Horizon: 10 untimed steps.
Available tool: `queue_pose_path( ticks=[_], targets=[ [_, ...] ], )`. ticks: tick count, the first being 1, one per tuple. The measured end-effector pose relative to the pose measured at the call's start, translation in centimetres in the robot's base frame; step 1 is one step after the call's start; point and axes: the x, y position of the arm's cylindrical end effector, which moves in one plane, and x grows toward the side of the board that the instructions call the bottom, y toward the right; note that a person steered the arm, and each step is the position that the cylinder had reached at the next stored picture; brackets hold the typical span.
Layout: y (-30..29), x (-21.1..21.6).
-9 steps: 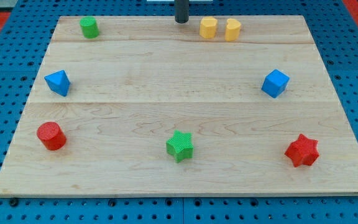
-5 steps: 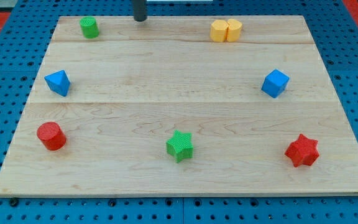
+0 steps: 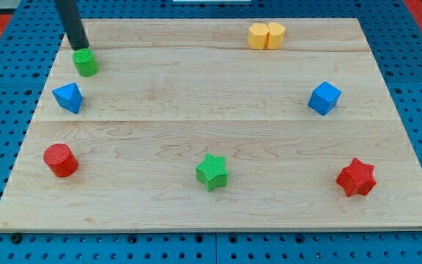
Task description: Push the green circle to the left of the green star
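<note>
My tip (image 3: 79, 47) sits touching the green circle (image 3: 86, 63) on its upper-left edge. No pincer on this rig, just the rod, so nothing to open or clench.

Taking the green star (image 3: 212, 172) as landmark: the circle is far up and to the view's left of it, near the board's (image 3: 196, 95) top-left corner. Blue block (image 3: 68, 97) lies just below-left of the circle, also well up-left of the star; red cylinder (image 3: 60, 160) is well left of the star, approx level w/ it.

To do the push well, I judge: keep contact behind the circle's centre, opposite the goal, and drive down-right toward the spot just left of the star. Off-centre contact prob. lets it roll off the tip, so re-centre often. Steer right of the blue block and red cylinder. Slow near the end so the circle stops beside the star w/o bumping it.
</note>
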Motion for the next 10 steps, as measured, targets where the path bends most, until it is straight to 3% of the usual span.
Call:
queue_pose_path(
  ticks=[3, 4, 5, 6, 8, 10],
  targets=[
    [12.5, 15.8],
    [11.8, 12.5],
    [7.2, 10.9],
    [10.6, 16.3],
    [6.9, 19.4],
    [20.1, 22.6]
  ],
)
